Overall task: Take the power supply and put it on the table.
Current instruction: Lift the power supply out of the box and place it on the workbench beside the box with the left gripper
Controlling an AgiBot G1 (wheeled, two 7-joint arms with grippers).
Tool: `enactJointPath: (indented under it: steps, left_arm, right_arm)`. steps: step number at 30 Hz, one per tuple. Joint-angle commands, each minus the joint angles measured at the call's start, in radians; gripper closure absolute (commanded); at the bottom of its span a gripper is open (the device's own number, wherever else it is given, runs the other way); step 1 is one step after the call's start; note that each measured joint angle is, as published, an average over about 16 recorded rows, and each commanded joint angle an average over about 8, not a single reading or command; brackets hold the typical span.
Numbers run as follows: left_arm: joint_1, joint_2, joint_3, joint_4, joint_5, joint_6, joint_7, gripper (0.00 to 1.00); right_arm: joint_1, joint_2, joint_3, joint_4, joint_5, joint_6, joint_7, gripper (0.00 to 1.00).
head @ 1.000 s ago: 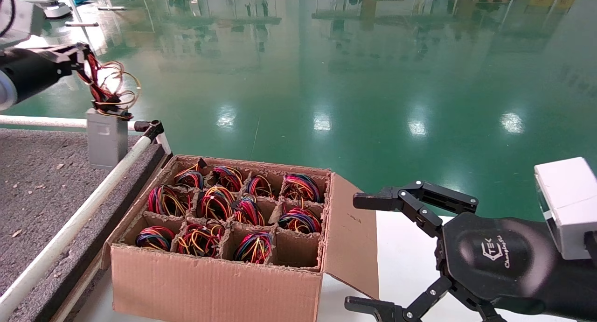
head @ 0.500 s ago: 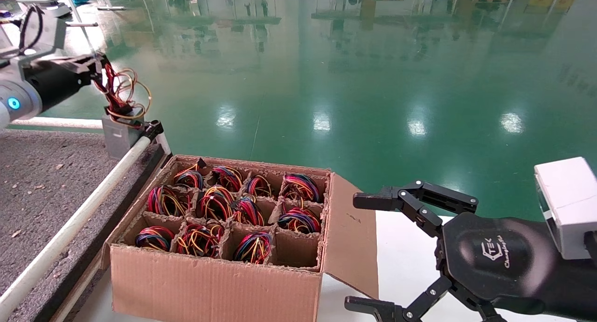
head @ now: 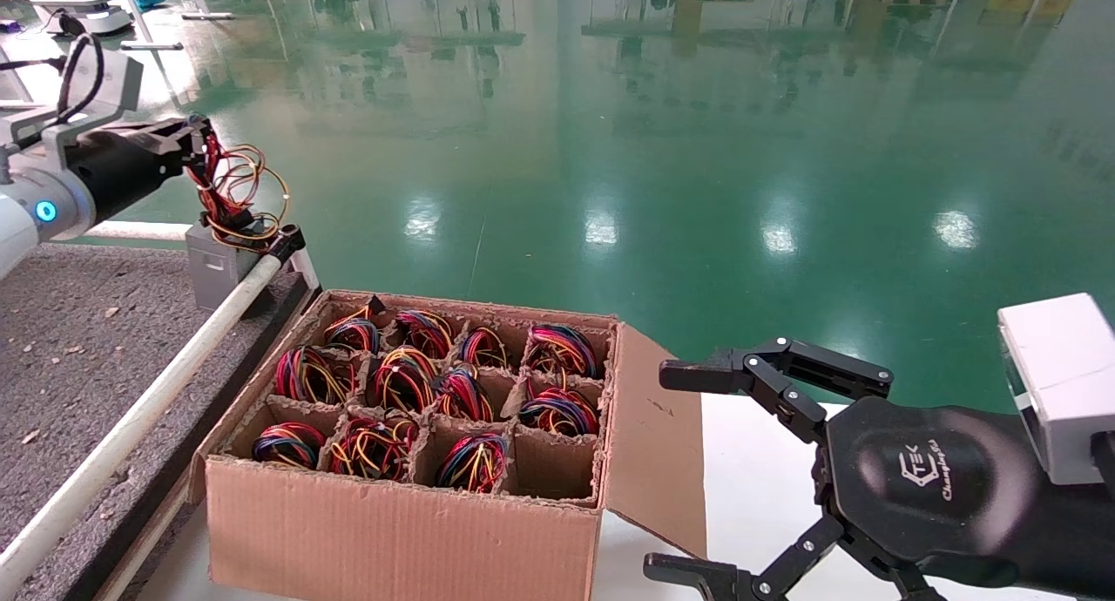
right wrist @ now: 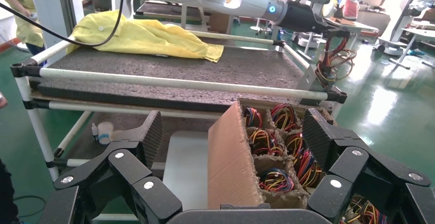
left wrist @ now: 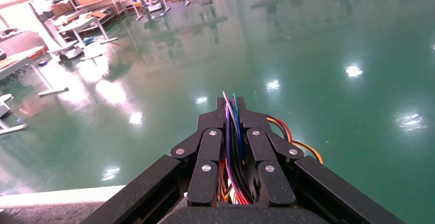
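Observation:
The power supply [head: 209, 266], a small grey metal box, hangs by its looped red, yellow and orange wires [head: 237, 192] at the far corner of the table [head: 70, 340]. The table's white rail [head: 131, 422] hides its lower part. My left gripper [head: 199, 144] is shut on the wire bundle [left wrist: 232, 131], which runs between the closed fingers [left wrist: 211, 126]. The right wrist view shows that same bundle [right wrist: 333, 60] hanging under the left gripper [right wrist: 333, 29]. My right gripper [head: 669, 470] stays open and empty over the white tabletop, beside the cardboard box.
An open cardboard box [head: 401, 531] with divided cells holds several more wire bundles [head: 392, 379]; its flap [head: 658, 435] stands out on the right. A black joint [head: 287, 235] caps the rail corner. A yellow cloth [right wrist: 143, 37] lies on the table's far side. Green floor lies beyond.
My left gripper has carried the power supply rightward, toward the rail's corner joint. The box now sits lower behind the rail. The right arm has not moved.

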Motion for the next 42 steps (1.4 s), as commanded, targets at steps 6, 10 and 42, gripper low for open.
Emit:
enactJointPath:
  steps: [6,10,42]
  left_arm:
    - [0.006,-0.011,-0.003,0.003,-0.004,-0.001,0.01,1.0]
    - [0.008,-0.015,-0.003,0.005,-0.004,0.0,0.013,0.91]
    - [0.01,-0.016,-0.002,0.009,-0.003,0.001,0.014,0.0]
  right_arm:
    - [0.0,0.0,0.0,0.0,0.0,0.0,0.0,0.0]
    - [0.0,0.0,-0.001,0.0,0.0,0.0,0.0,0.0]
    - [0.0,0.0,-0.001,0.0,0.001,0.001,0.0,0.0]
